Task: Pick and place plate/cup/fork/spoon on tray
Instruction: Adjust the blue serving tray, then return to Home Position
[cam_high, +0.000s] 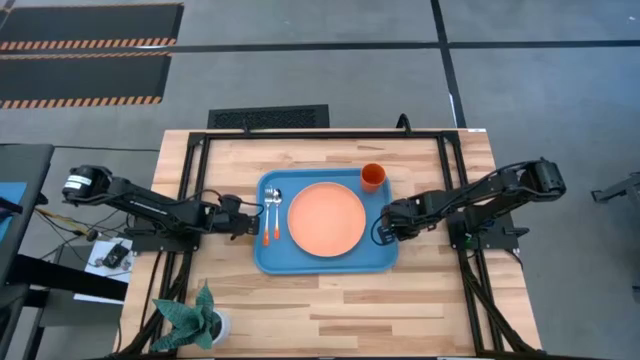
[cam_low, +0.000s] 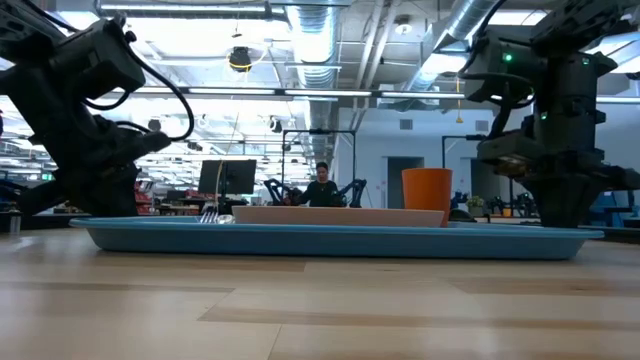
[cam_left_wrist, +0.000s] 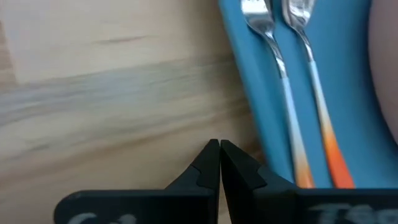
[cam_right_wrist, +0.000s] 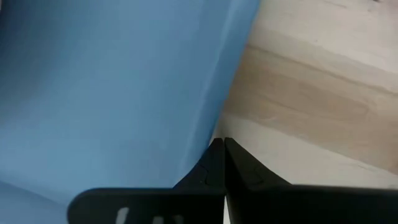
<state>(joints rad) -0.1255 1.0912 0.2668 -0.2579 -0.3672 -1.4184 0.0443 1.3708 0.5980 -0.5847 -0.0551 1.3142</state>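
Left gripper (cam_left_wrist: 219, 163) and right gripper (cam_right_wrist: 217, 163), pinched empty beside loaded tray (cam_high: 275, 262): careless retreat could nudge it.

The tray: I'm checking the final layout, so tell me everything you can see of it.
The tray is a bright blue rectangle with rounded corners and a low raised rim, plastic by its look. It lies flat on the wooden table between the two arms. On it rest the plate in the middle, the cup upright in a far corner, and the fork and spoon side by side along its left edge. The left gripper and right gripper sit shut just outside its short sides, holding nothing.
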